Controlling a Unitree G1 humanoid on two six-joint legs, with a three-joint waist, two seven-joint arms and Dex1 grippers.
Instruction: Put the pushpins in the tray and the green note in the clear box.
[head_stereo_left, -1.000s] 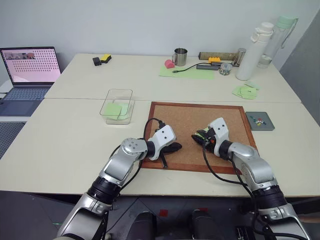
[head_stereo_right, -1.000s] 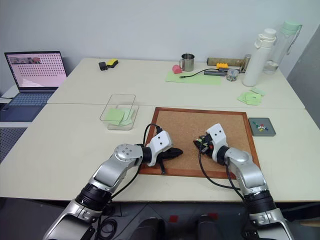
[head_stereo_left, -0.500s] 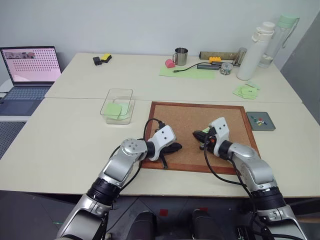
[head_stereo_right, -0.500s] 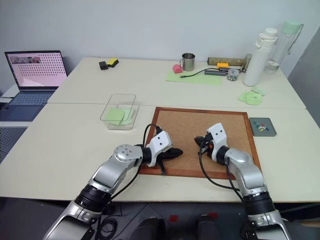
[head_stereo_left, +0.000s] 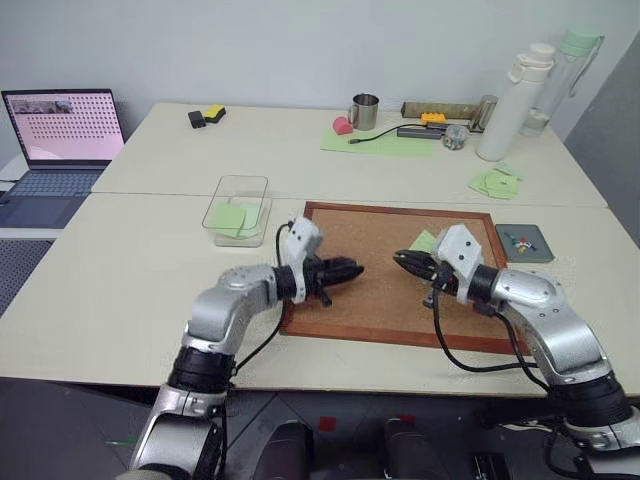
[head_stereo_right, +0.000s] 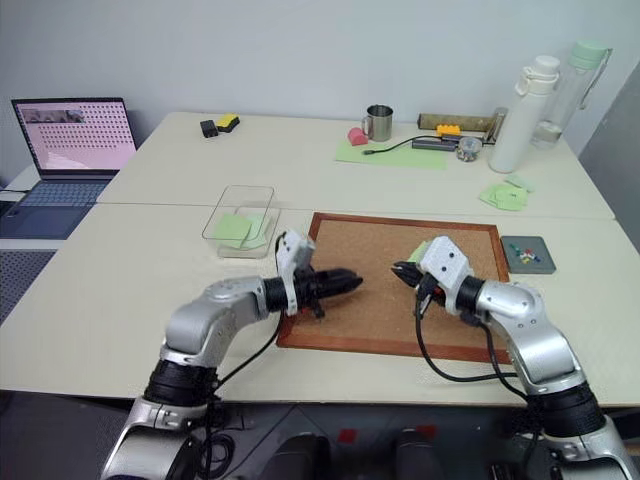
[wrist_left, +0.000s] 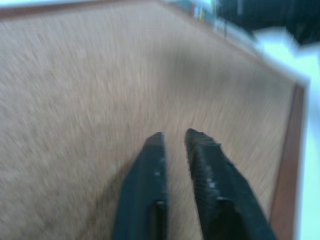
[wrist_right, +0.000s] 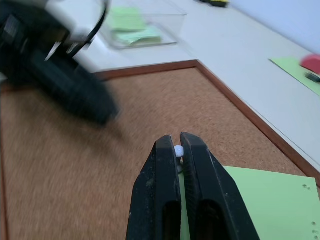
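Two robot arms hover over a cork board (head_stereo_left: 390, 275) on a pale bench (head_stereo_left: 120, 270). The right tool (wrist_right: 177, 145) is pinched shut on a small white-headed pin (wrist_right: 178, 150), lifted off the board with the green note (wrist_right: 260, 205) hanging from it. The left tool (wrist_left: 175, 142) is slightly open and empty.

This looks like the pin-removal step. Next, bring the two tools together over the board so the left one can take hold of the note; the grey tray (head_stereo_left: 523, 243) is on the right, just past the board's raised frame. The clear box (head_stereo_left: 238, 209) sits left, with open bench around.
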